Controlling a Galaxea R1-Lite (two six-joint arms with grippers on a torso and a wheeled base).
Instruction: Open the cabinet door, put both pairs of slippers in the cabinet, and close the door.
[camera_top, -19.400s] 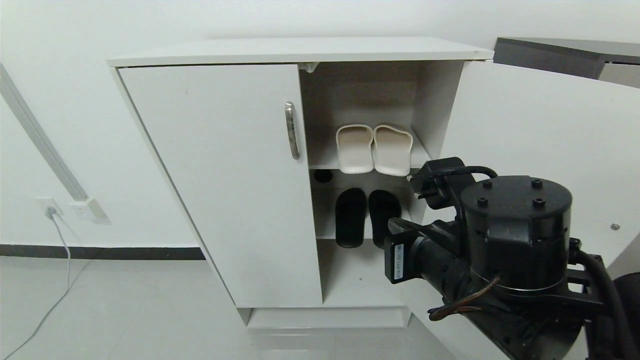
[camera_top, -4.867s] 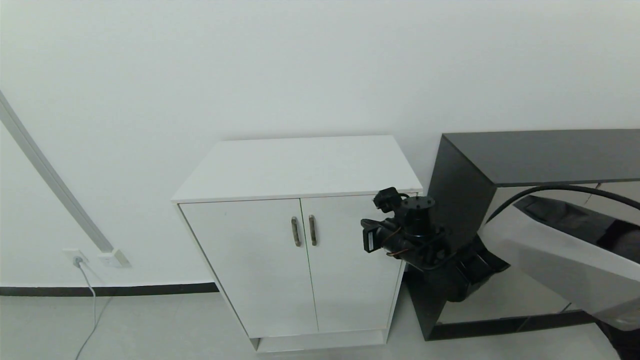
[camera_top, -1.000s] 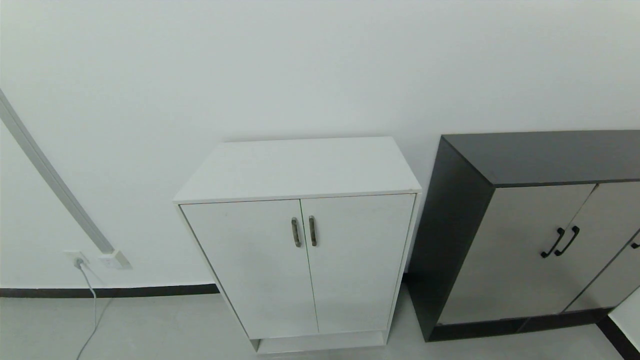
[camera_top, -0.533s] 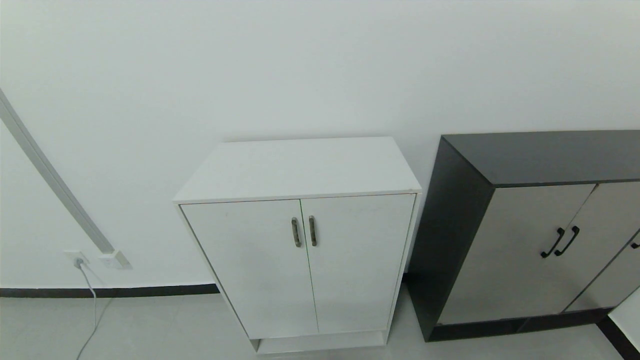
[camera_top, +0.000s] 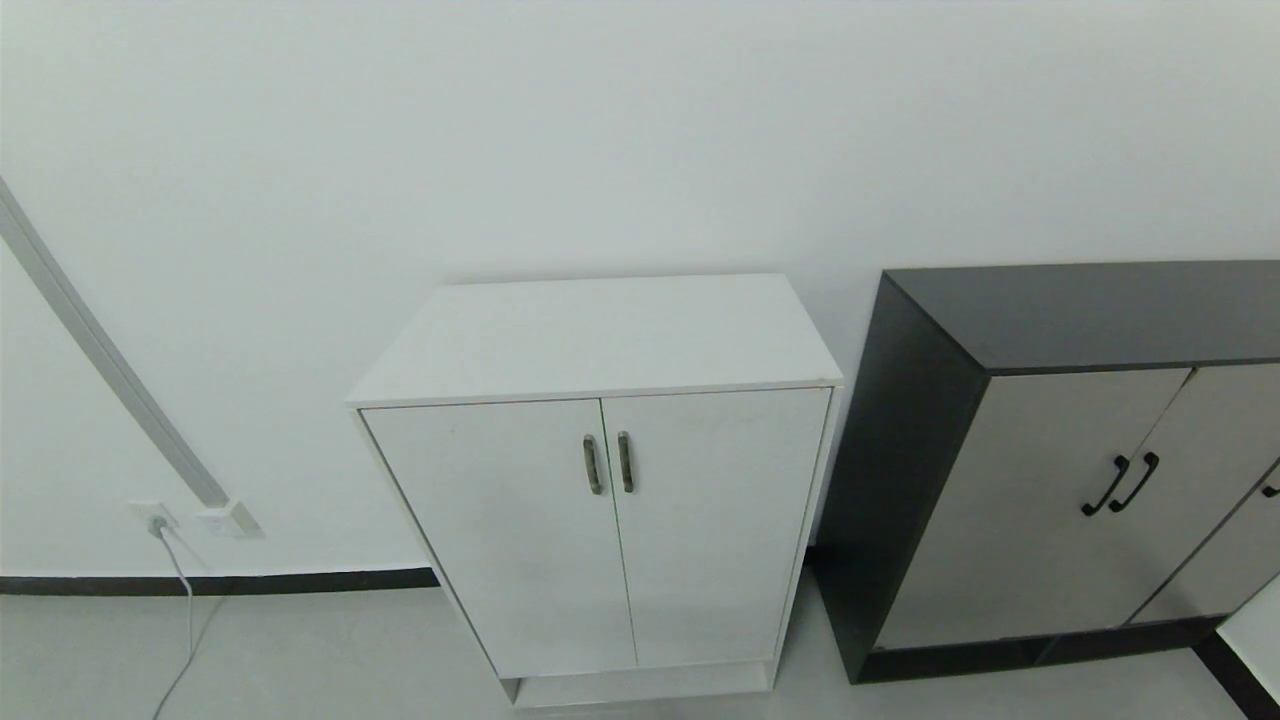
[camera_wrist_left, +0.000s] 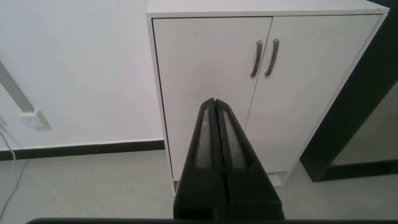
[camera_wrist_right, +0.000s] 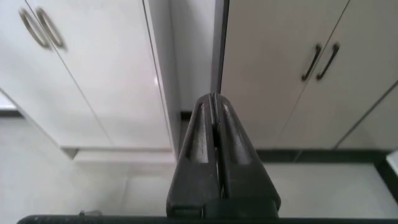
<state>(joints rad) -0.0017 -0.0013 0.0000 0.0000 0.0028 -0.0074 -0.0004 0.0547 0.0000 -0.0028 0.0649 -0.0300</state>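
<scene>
The white cabinet (camera_top: 600, 340) stands against the wall with both doors closed; its two metal handles (camera_top: 608, 463) meet at the middle seam. The slippers are hidden behind the doors. In the left wrist view my left gripper (camera_wrist_left: 215, 103) is shut and empty, held back from the white cabinet (camera_wrist_left: 211, 74) and facing its left door. In the right wrist view my right gripper (camera_wrist_right: 214, 98) is shut and empty, held off the floor in front of the gap between the white cabinet (camera_wrist_right: 93, 74) and the dark cabinet (camera_wrist_right: 292, 68).
A dark cabinet (camera_top: 1060, 320) with grey doors and black handles (camera_top: 1120, 483) stands right of the white one. A wall socket with a trailing cable (camera_top: 160, 530) sits low at the left, below a slanted grey conduit (camera_top: 100, 350). Grey floor (camera_top: 300, 660) lies in front.
Over the last second nothing has moved but my right gripper, slowly. Earlier the right door stood open with both pairs of slippers on the shelves; it is closed now, the right arm has withdrawn, and the camera stands farther back.
</scene>
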